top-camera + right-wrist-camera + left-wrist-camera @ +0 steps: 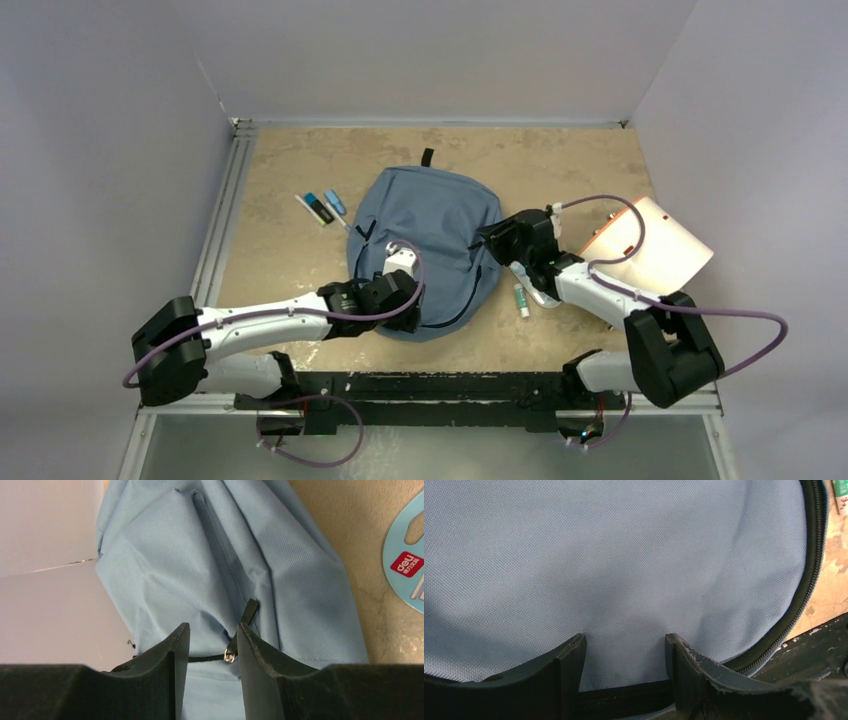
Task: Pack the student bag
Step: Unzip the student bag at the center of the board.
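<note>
- Student bag (pixel 435 225) lies flat mid-table (pixel 290 260), grab loop toward the far wall, one arm at each near flank.
- Step in hand, as I judge it: opening the bag's zipper so the loose items can go in.
- Right gripper (pixel 213 650): jaws set narrow, bracketing the zipper pull (pixel 248 611) at the bag's right edge. The metal ring (pixel 230 655) sits close to the inner face of the right-hand finger. There is a visible gap on both sides, so nothing is clamped yet.
- Left gripper (pixel 624 665): jaws moderately wide, low over the near-left panel, with cloth and a strip of black zipper showing between them. Cannot tell whether they press on the fabric.
- To do it well: close squarely on the tab rather than the ring. Pull along the zipper track (pixel 809 580), not upward. The left gripper should pin the cloth so the bag does not slide with the pull.
- Risk: the thin tab slips out, or the soft cloth bunches into the track.
- Contents: the track looks closed where visible, and the interior is hidden, so nothing is seen inside.
- Outside the bag: pens and small items (pixel 322 207) far left, a small tube (pixel 521 298) just beside the right edge, a blue "deli" card (pixel 405 565) near the right gripper, and the beige folder (pixel 665 245) further right.
</note>
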